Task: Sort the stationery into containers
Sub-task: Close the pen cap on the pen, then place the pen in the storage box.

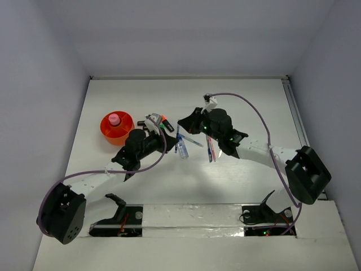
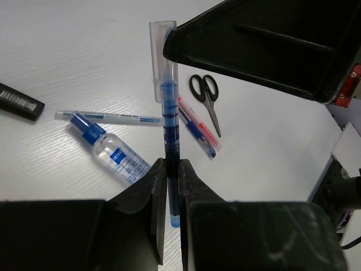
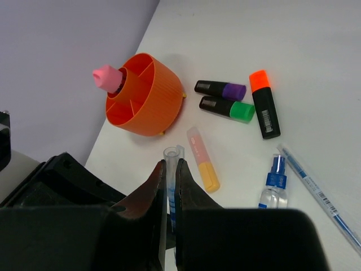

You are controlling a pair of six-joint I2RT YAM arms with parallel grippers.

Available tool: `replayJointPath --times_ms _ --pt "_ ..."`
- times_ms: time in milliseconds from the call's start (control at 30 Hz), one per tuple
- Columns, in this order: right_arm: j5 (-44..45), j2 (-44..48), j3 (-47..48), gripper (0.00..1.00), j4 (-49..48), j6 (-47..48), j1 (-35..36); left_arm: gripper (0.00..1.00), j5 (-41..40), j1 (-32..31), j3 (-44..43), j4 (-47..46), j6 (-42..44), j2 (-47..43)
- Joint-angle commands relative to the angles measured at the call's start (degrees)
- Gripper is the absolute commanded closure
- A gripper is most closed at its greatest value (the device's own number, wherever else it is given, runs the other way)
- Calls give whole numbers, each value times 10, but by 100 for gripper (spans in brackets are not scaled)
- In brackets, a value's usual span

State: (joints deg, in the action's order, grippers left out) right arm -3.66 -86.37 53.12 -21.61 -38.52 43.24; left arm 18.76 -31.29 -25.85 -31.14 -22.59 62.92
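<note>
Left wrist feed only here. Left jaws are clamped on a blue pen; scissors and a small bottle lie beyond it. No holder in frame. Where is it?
Observer: The orange holder stands to the left of the left gripper, in the top view.
Operator: Anything in it?
Observer: A pink-capped bottle, cap up, in one compartment. Nothing else shows inside.
Operator: Right jaws?
Observer: The right gripper has its jaws closed on a clear-capped blue pen too. I cannot tell whether it is the same pen as yours.
</note>
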Motion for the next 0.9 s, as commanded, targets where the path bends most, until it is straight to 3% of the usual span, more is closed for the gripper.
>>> replayJointPath --times_ms 0,100,233,433,633,867 --pt "-50 -8 -14 100 32 -43 4 100 7 -2 -31 -160 5 -13" --pt "-34 -2 -16 100 11 -59 -2 90 7 -2 -28 -162 10 -11" --pt "-15 -7 -12 100 -9 -69 -13 62 16 -2 -24 -168 9 -18" --pt "-14 -25 2 100 -35 -87 -18 44 1 -2 -17 -163 12 -40" --pt "-13 -54 22 100 -81 -98 -18 39 -86 -7 -1 -140 16 -88" --pt "-28 -116 75 100 -187 -116 -18 41 -279 -7 37 -92 -23 -288"
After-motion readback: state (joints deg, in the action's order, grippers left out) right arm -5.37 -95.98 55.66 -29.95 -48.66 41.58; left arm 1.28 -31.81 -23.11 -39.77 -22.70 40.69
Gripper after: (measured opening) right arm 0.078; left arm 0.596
